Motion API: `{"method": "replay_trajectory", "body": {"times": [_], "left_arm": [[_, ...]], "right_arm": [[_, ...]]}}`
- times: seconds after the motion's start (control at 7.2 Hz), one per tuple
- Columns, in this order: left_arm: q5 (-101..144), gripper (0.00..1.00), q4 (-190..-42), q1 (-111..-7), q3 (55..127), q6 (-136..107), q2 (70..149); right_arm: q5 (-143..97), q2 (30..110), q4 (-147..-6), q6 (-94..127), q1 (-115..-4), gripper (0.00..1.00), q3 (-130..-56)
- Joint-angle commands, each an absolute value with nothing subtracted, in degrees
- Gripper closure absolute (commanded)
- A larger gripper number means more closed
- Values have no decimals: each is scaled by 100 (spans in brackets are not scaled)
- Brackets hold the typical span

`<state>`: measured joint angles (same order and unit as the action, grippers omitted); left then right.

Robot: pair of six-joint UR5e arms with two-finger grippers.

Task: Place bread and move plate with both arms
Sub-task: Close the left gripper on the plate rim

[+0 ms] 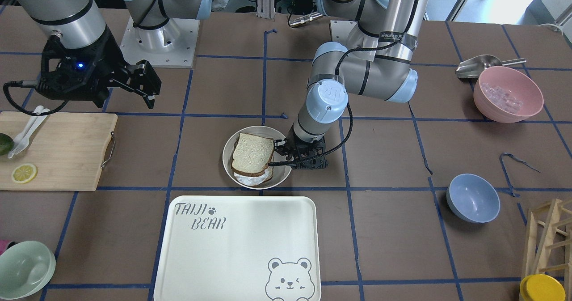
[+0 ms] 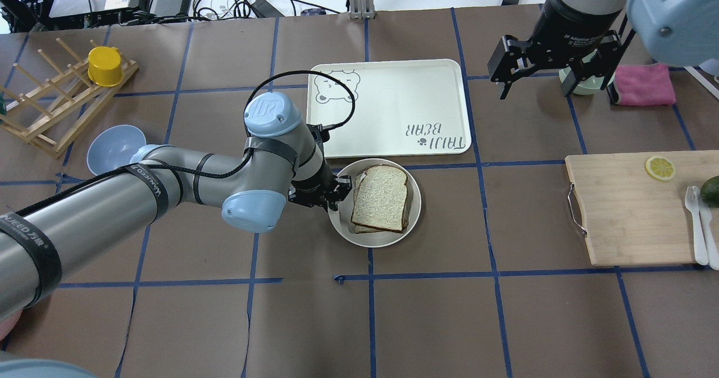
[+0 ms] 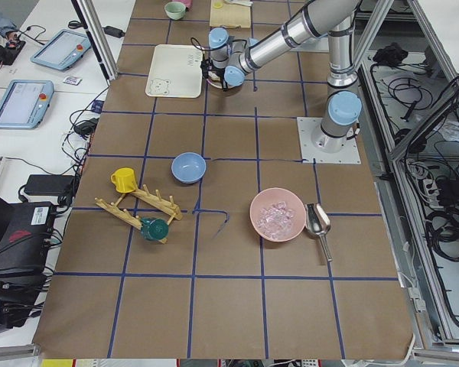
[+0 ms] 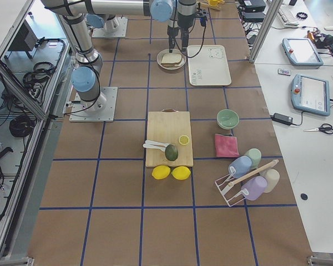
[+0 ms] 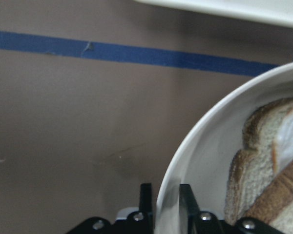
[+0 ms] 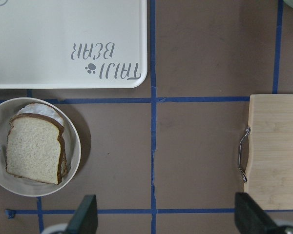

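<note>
Closing on the plate's left rim, the left gripper (image 2: 337,190) is sitting with one finger inside the edge and one outside. Bare table (image 2: 427,310) is lying before and right of the plate. The bread (image 2: 382,197) is resting in it on a second slice (image 2: 359,227). Just beyond, the tray (image 2: 387,108) is lying close. Farther right, the right gripper (image 2: 556,86) is hanging high, jaws apart.

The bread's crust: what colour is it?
The bread has a dark brown crust, clearest in the right wrist view.
</note>
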<state>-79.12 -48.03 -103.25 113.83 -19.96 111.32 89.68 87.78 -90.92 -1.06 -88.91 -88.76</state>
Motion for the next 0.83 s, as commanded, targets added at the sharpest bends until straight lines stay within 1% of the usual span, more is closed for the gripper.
{"method": "replay_trajectory", "body": {"times": [0.0, 0.42, 0.69], "left_arm": [[-7787, 100, -4808, -10318, 11330, -2021, 10988], [-7542, 100, -4834, -10248, 11198, -1987, 10750], [-7541, 100, -5270, -10231, 10822, -1978, 10627]], "right_arm": [[8974, 8780, -9097, -114, -8895, 0, -8886], [8947, 8780, -9036, -105, -8895, 0, -8886], [8947, 8780, -9044, -105, -8903, 0, -8886]]}}
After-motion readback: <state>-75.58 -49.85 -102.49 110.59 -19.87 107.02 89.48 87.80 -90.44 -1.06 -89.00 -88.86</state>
